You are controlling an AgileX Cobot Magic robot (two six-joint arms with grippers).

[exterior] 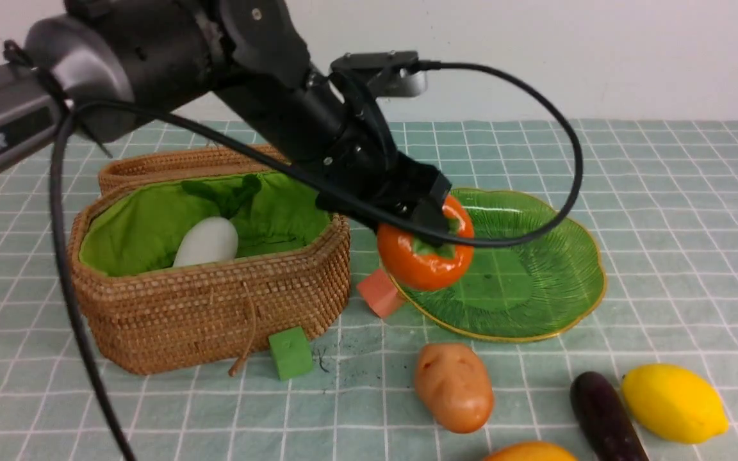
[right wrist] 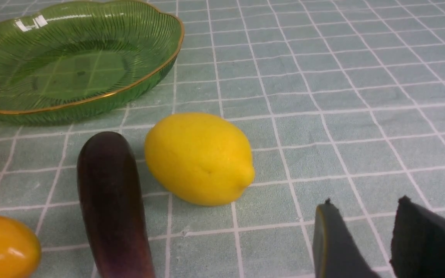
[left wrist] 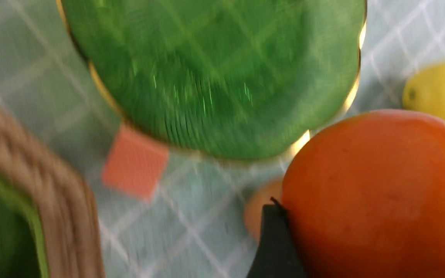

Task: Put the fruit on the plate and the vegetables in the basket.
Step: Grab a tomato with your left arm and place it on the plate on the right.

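Starting on your left: the basket (exterior: 215,314) stands open, with the white radish (exterior: 207,242) lying in its green lining. A green cube (exterior: 291,352) sits at its 5 o'clock corner; ignore it. Next comes the pink cube (exterior: 380,292), just beside the plate's 8 o'clock edge.

Now the action. Your left gripper (exterior: 436,221) is clamped on the round orange-red fruit (exterior: 423,262), gripping it from the leafy top. The fruit hangs over the 9 o'clock rim of the plate (exterior: 535,269), not over the middle. I'd say don't let go here, because a glossy round fruit dropped on that sloped rim will likely roll off toward the pink cube. Carry it on toward 3 o'clock until it is over the flat centre, bring it down low, then part the jaws gently.

Further right and nearer to you, the potato (exterior: 453,386), mango (exterior: 531,452), eggplant (exterior: 603,416) and lemon (exterior: 673,402) wait on the cloth. Your right gripper (right wrist: 365,220) hovers near the lemon with its fingers slightly apart and nothing between them.
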